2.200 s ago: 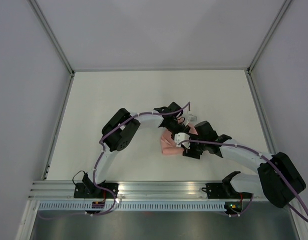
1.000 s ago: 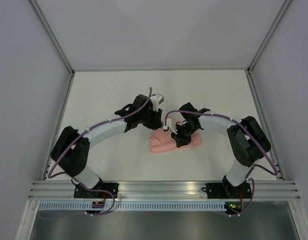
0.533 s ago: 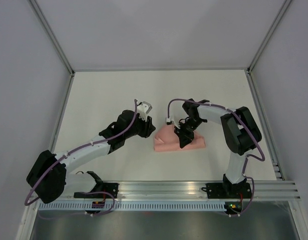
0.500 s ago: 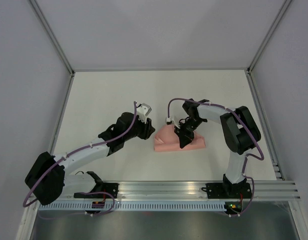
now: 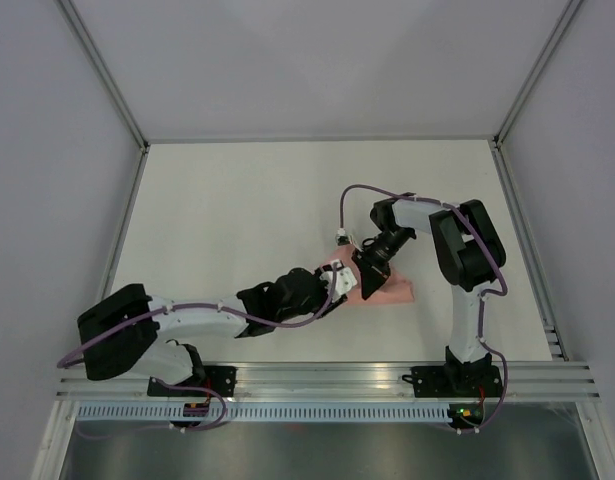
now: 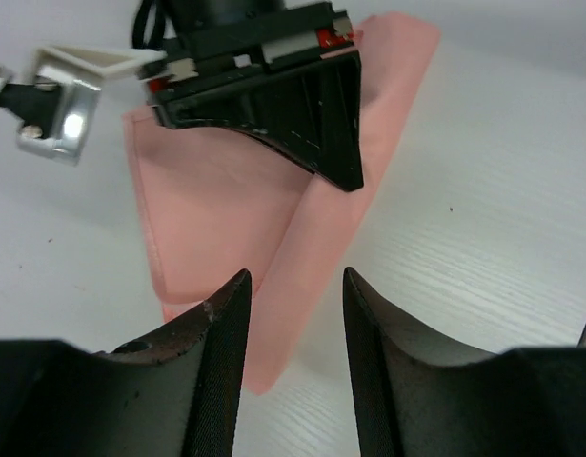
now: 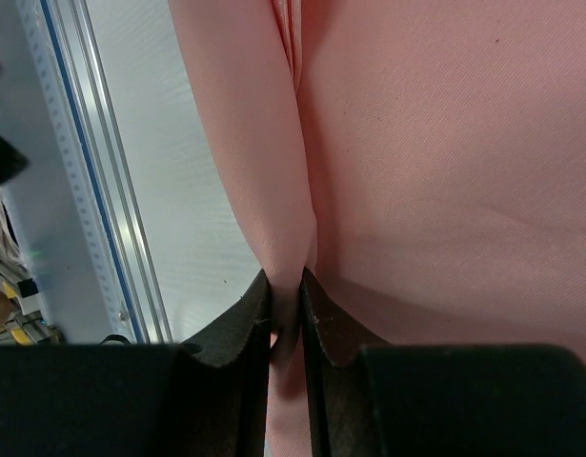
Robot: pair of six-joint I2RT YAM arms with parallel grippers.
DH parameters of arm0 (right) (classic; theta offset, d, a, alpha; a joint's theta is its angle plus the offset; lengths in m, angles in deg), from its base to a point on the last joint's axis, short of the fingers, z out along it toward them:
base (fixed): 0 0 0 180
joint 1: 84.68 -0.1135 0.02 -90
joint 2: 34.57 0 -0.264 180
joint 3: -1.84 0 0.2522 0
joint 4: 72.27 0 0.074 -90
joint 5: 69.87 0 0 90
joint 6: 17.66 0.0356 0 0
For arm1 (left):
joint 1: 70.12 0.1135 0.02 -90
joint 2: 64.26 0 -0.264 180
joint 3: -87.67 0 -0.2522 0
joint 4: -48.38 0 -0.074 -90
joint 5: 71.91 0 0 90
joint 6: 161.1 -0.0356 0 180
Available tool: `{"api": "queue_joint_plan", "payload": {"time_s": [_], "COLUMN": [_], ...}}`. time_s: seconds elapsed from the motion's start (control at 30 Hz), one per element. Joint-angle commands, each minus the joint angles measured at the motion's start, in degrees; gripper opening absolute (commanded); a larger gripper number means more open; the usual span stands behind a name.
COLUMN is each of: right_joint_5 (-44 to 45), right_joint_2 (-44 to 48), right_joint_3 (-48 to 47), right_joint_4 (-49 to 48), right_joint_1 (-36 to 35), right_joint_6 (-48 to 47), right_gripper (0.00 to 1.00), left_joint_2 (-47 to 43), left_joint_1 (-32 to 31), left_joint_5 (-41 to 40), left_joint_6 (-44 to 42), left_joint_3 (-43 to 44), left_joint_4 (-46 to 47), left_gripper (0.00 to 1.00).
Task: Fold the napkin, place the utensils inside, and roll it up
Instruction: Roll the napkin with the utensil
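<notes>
napkin [image 5: 395, 291]: a thin, soft, salmon-pink cloth. It lies flat on the worktop, a bit right of the middle and nearer the front rail than the back wall.
napkin shape: it is folded into layers with straight edges. In the left wrist view the napkin [image 6: 216, 219] has a wide flat part beside a long narrow strip. The strip ends in a point near the camera.
napkin feel: in the right wrist view the napkin [image 7: 445, 143] looks smooth, with a very fine weave. It has one raised ridge where the cloth is bunched up.
right gripper [image 5: 370, 283]: black, hard and shaped like a wedge. In its own view the right gripper [image 7: 285, 309] is squeezed onto the raised ridge, with pink cloth pinched between its two sides.
left gripper [image 5: 342, 285]: it is raised above the worktop by the near edge of the napkin, close beside the right gripper. In its own view the left gripper [image 6: 293, 324] is spread apart. Its two dark, curved fingers [image 6: 221, 362] have a gap between them, and the pointed end of the napkin shows in that gap. I cannot tell if they touch the cloth.
worktop [image 5: 237, 200]: white, hard and flat. Up close it has thin faint lines like wood grain.
rail [image 5: 327, 375]: shiny grey metal with long grooves, along the front edge.
cables [image 5: 367, 190]: thin, purple and bendy, looping along both arms.
walls [image 5: 47, 150]: plain, pale grey and smooth.
</notes>
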Motion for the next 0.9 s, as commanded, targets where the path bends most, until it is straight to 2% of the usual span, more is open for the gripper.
{"api": "queue_joint_plan", "payload": {"time_s": [0.0,0.3,0.6,0.8,0.87], "right_joint_5": [6.3,6.6,6.4,6.4,6.5], "right_joint_2": [-3.5,-5.1,-7.1,-7.4,-7.4], "right_joint_3": [0.0,-0.9,-2.5,-3.4,-3.7], "right_joint_4": [-2.8,-2.2,-0.9,-0.4,-0.4], "right_joint_1": [0.5,1.1,1.4,1.5,1.5], "right_joint_6": [-4.5,-5.0,-5.5,-5.5,-5.2], "right_gripper": [0.22,0.22,0.22,0.22,0.23], "left_joint_2": [5.4,18.7,25.6,28.0,28.8], "left_joint_1": [-2.2,-3.4,-3.1,-0.9,0.0], "left_joint_5": [-0.9,2.7,5.6,11.7,14.6], "left_joint_6": [-8.5,-12.4,-12.5,-9.9,-8.4], "left_joint_3": [4.1,10.1,13.9,15.1,15.8], "left_joint_4": [2.7,5.6,5.3,2.3,0.1], "left_gripper": [0.49,0.49,0.49,0.45,0.38]}}
